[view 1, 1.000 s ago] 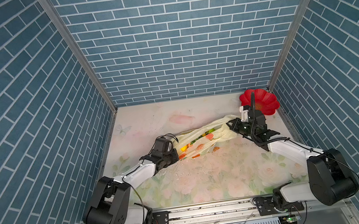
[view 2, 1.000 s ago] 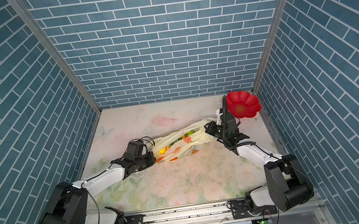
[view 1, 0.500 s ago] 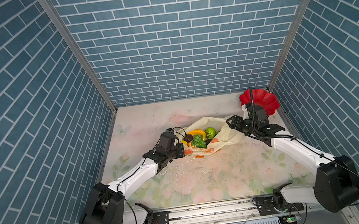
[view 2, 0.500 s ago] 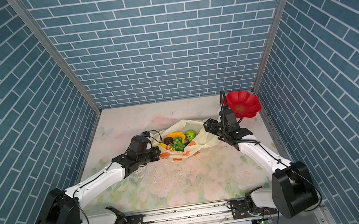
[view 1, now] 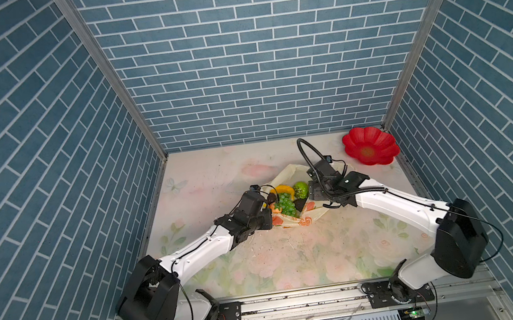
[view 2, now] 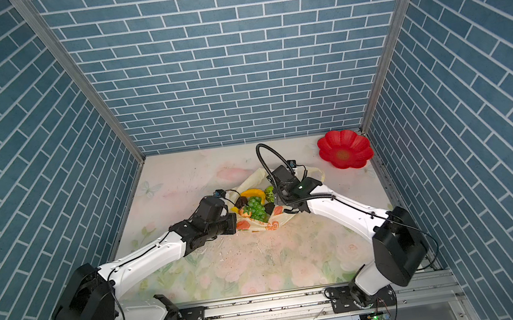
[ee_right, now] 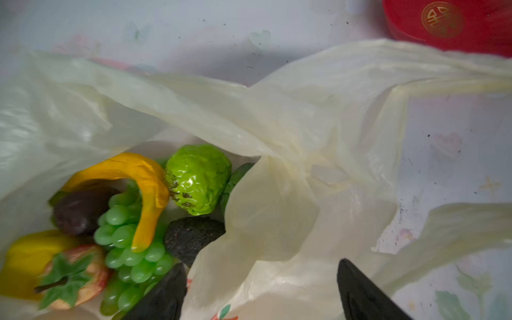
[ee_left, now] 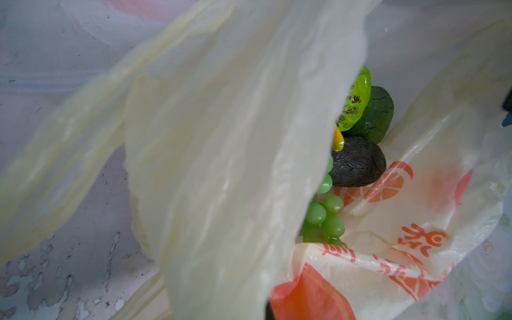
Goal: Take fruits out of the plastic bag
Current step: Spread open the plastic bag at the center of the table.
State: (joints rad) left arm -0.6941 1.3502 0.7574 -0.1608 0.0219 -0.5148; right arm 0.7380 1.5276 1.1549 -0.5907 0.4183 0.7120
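1. Beside the plastic bag (view 1: 290, 222), in a top view, my left claw (view 1: 267, 219) clenches its rim, propping the mouth.
2. Left wrist: fruits (ee_left: 357, 163) lie inside the bag.
3. Right wrist: my right claw (ee_right: 260, 266) gapes empty over the bag, ready to pick.

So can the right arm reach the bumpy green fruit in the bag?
Probably yes: the plastic bag gapes open, the bumpy green fruit lies uncovered, and the open right tool hangs close by, though a fold crowds it.
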